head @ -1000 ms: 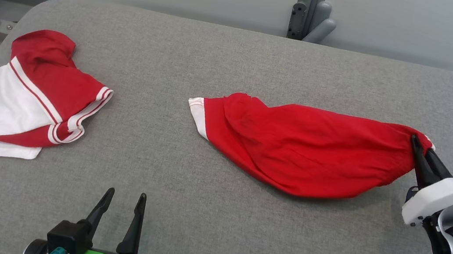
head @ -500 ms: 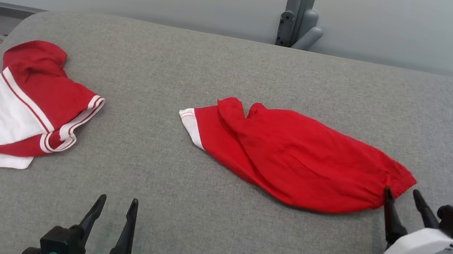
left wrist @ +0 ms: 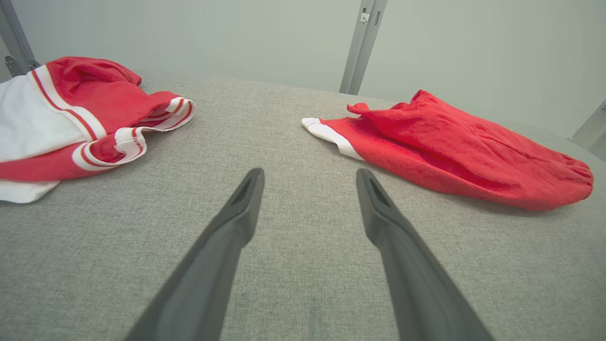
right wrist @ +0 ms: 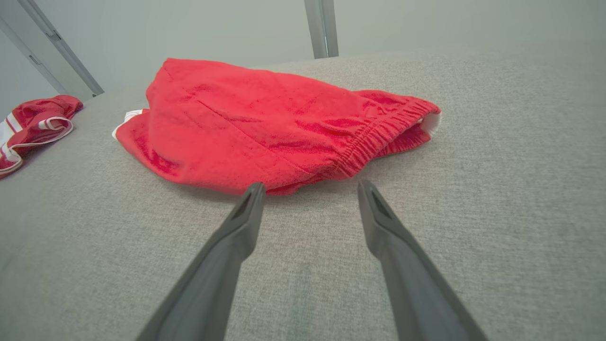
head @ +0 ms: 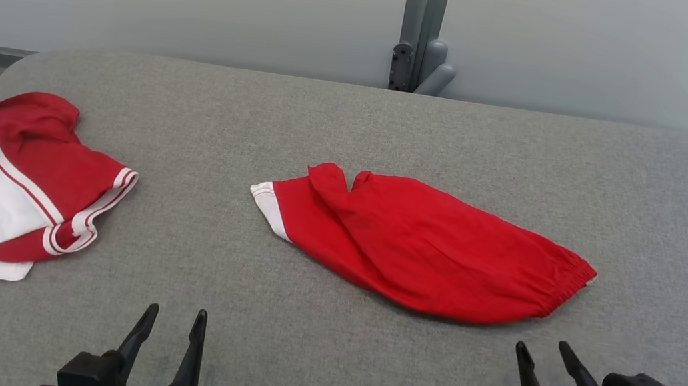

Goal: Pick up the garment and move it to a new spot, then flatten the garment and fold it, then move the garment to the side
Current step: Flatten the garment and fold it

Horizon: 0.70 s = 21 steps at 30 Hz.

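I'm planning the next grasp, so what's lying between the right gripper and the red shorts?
Nothing; just a bare strip of the grey fabric table separates the right gripper from the red shorts, clearest in the head view.

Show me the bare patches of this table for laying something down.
Bare: the strip between the red-and-white garment and the red shorts; the table behind both; the right end past the shorts. Crowded: the left edge, under the heaped garment. The open left gripper and right gripper take the front edge.
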### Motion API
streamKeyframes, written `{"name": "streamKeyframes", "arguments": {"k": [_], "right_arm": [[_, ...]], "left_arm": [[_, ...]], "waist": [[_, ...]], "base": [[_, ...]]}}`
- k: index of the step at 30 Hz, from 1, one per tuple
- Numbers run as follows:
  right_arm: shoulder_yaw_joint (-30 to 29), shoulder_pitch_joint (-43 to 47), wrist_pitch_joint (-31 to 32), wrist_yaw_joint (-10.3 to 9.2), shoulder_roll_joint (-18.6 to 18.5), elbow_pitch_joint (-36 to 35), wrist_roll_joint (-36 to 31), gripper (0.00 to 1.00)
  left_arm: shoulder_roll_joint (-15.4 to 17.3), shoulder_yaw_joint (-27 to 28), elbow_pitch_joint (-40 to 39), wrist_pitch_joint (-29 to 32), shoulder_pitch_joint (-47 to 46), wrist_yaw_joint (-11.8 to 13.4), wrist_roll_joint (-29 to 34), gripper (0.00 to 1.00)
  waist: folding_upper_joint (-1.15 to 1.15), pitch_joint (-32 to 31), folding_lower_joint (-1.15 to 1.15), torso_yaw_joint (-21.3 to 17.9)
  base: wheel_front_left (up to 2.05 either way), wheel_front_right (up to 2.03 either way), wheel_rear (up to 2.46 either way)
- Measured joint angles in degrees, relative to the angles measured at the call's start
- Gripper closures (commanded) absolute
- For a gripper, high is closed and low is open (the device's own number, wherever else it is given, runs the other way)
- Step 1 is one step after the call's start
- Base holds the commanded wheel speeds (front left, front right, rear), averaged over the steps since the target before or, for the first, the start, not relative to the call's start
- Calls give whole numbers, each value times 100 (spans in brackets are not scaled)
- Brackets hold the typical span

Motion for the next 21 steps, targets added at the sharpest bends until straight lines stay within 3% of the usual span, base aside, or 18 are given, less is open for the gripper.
{"name": "streamKeyframes", "arguments": {"k": [5,14,21], "right_arm": [[133,125,0,0,126,-83,-163,0],[-87,-336,0,0,324,386,-411,0],[-608,-605,0,0,415,628,-446,0]], "left_arm": [[1,15,-59,-1,1,4,-8,0],[1,-38,-93,0,-180,3,-5,0],[0,-59,-136,0,-304,-1,-3,0]], "waist": [[0,74,0,-19],[0,480,0,181],[0,717,0,412]], "base": [[0,0,0],[0,0,0],[0,0,0]]}}
